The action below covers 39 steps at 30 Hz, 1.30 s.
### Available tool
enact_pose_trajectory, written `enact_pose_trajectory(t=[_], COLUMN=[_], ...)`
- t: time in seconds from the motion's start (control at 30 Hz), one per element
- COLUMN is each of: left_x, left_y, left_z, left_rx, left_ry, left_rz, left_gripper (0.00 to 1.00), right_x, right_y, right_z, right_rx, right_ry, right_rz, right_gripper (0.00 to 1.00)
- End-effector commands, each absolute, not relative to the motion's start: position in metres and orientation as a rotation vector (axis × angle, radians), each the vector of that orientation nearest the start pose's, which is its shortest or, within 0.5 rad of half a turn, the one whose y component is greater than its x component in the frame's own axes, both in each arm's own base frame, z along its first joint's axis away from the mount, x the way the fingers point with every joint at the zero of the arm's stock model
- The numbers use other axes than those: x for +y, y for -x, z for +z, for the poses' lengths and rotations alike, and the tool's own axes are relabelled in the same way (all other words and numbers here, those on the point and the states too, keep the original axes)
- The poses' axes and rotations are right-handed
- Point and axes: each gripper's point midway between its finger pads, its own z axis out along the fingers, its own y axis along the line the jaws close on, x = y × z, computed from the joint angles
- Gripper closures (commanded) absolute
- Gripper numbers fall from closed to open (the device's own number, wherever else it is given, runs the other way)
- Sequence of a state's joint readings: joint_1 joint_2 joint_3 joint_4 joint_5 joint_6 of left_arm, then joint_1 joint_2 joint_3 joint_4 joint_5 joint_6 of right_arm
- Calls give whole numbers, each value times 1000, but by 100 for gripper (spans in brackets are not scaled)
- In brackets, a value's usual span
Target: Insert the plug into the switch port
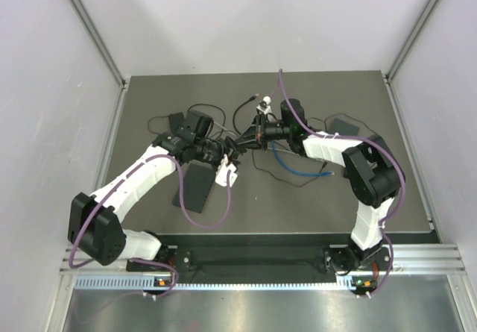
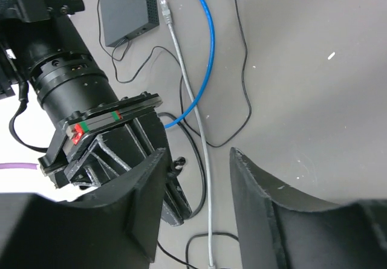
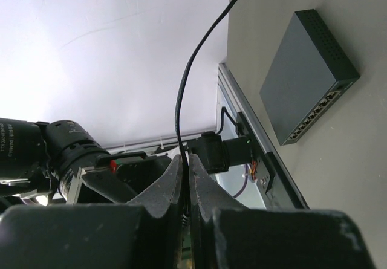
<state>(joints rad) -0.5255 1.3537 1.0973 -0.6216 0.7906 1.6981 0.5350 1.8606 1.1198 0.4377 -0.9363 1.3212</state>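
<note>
My right gripper (image 1: pixel 244 139) is shut on a thin black cable (image 3: pixel 181 93), held above the table; the jaws are pressed together with the cable between them. In the left wrist view the cable's black barrel plug (image 2: pixel 179 162) sticks out from the right gripper's fingertips (image 2: pixel 172 202). My left gripper (image 2: pixel 196 202) is open and empty, with its jaws either side of that plug and not touching it. A dark switch (image 3: pixel 305 78) lies flat with its port row showing. It is the box near the left arm (image 1: pixel 197 186).
Another dark box (image 2: pixel 129 12) lies at the right (image 1: pixel 344 128), and a third at the back left (image 1: pixel 198 123). A blue cable (image 2: pixel 208 51), a grey cable with a clear plug (image 2: pixel 167 12) and black leads (image 2: pixel 245 81) are strewn over the mat. The mat's metal edge rail (image 3: pixel 242 118) is close by.
</note>
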Motion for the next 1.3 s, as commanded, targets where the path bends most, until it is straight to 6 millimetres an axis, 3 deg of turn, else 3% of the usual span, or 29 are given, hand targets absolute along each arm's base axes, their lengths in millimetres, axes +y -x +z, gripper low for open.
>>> enact_pose_trajectory(t=[0.0, 0.33, 0.47, 0.5, 0.6, 0.63, 0.67, 0.73, 0.83, 0.87, 0.9, 0.93, 1.0, 1.03, 1.07, 1.1, 1.13, 1.27], left_x=[-271, -273, -273, -274, -274, -274, -275, -272, -272, -272, -269, -271, -275, -278, -282, -285, -286, -292], left_y=[-273, -283, -285, -285, -278, -277, -274, -277, -293, -294, -309, -320, -328, -331, -328, -327, -329, -321], left_z=[196, 199, 202, 205, 214, 216, 225, 238, 272, 278, 283, 301, 311, 327, 337, 341, 346, 370], left_rx=[577, 577, 582, 606, 712, 760, 854, 971, 1174, 1324, 1414, 1412, 1531, 1504, 1541, 1548, 1555, 1561], left_ry=[-2064, -2031, -2020, -2006, -1973, -1954, -1898, -1800, -1531, -1386, -1267, -1169, -959, -899, -794, -744, -683, -511], left_rz=[-272, -215, -213, -227, -332, -370, -443, -518, -667, -782, -767, -770, -886, -925, -1030, -1079, -1115, -1326], left_gripper=[51, 63, 78, 87, 100, 100, 100, 100, 100, 100, 100, 100, 100, 100, 100, 100, 100, 100], right_x=[379, 394, 396, 395, 389, 379, 372, 341, 282, 266, 239, 227, 206, 194, 189, 183, 175, 149], right_y=[-296, -279, -276, -277, -286, -301, -311, -349, -401, -411, -423, -429, -432, -431, -427, -414, -412, -401], right_z=[220, 217, 216, 215, 219, 221, 223, 232, 255, 262, 283, 300, 314, 332, 337, 358, 353, 361], right_rx=[2277, 2309, 2313, 2313, 2281, 2253, 2240, 2185, 2104, 2087, 2025, 1952, 1911, 1830, 1807, 1742, 1720, 1707], right_ry=[20, 96, 109, 114, 146, 162, 171, 181, 206, 213, 217, 302, 335, 421, 457, 495, 544, 601], right_rz=[2016, 2021, 2018, 2013, 1982, 1935, 1902, 1785, 1563, 1487, 1395, 1296, 1147, 989, 917, 842, 755, 549], right_gripper=[100, 100, 100, 98, 65, 45, 38, 26, 12, 8, 6, 4, 3, 2, 2, 0, 0, 0])
